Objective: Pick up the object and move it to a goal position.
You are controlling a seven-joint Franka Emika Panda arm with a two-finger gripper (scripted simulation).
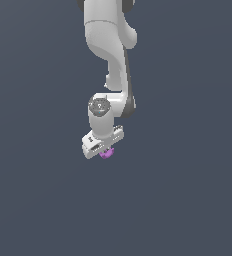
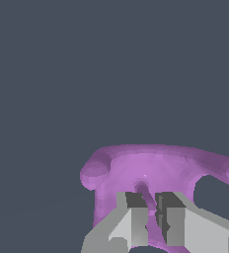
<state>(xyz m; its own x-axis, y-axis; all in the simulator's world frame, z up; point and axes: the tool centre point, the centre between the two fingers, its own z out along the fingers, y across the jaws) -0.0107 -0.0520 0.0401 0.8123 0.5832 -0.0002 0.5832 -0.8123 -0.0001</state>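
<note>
plain dark slate-grey background is filling both views. white panda arm (image 1: 110, 60) is reaching down, its gripper (image 1: 102, 145) closing on the purple-magenta object (image 1: 106, 153), a thin rib of which is sitting pinched between the grey fingers (image 2: 131, 222) in the wrist view.

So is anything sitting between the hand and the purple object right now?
Nothing visible. In the wrist view the hand has its fingers closed close around a thin part of the purple object, with no other item between them. The exterior view shows only the object under the hand. No goal marker is visible.
</note>
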